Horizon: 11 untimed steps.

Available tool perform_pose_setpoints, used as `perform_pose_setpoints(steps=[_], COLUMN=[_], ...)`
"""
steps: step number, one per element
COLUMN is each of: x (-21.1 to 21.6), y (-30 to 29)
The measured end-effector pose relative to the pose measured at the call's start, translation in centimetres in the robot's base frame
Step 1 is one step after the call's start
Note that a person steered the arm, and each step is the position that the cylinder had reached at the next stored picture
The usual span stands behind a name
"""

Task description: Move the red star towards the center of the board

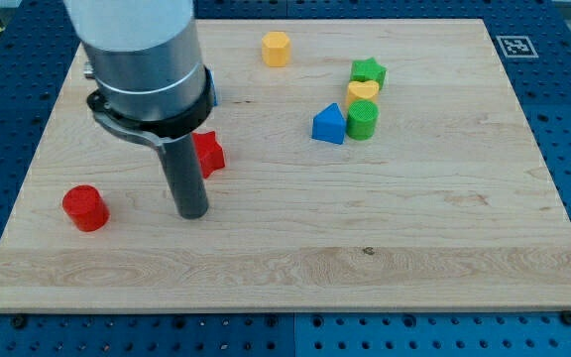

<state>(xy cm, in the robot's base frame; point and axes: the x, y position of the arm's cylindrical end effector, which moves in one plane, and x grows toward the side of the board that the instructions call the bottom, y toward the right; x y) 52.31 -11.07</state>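
The red star [209, 153] lies left of the board's middle, partly hidden behind the dark rod. My tip [192, 212] rests on the board just below and slightly left of the star, close to it; contact cannot be made out. A red cylinder [85, 207] sits further to the view's left.
A yellow hexagonal block [277, 48] sits near the view's top. A cluster to the right of centre holds a green star [369, 71], a yellow heart [363, 91], a green cylinder [362, 119] and a blue triangle [329, 124]. The wooden board [414, 228] ends in blue pegboard.
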Motion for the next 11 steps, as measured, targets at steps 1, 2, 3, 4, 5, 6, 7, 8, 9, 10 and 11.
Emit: perform_pose_setpoints(steps=[1, 2, 3, 4, 5, 6, 7, 8, 9, 10, 11], x=[-0.6, -1.4, -2.6, -3.9, -4.8, -5.3, -5.8, -5.9, -6.4, -7.9, -9.2], y=[-1.6, -1.7, -1.9, -1.9, -1.9, -1.8, -0.9, 0.0, 0.6, 1.4, 1.9])
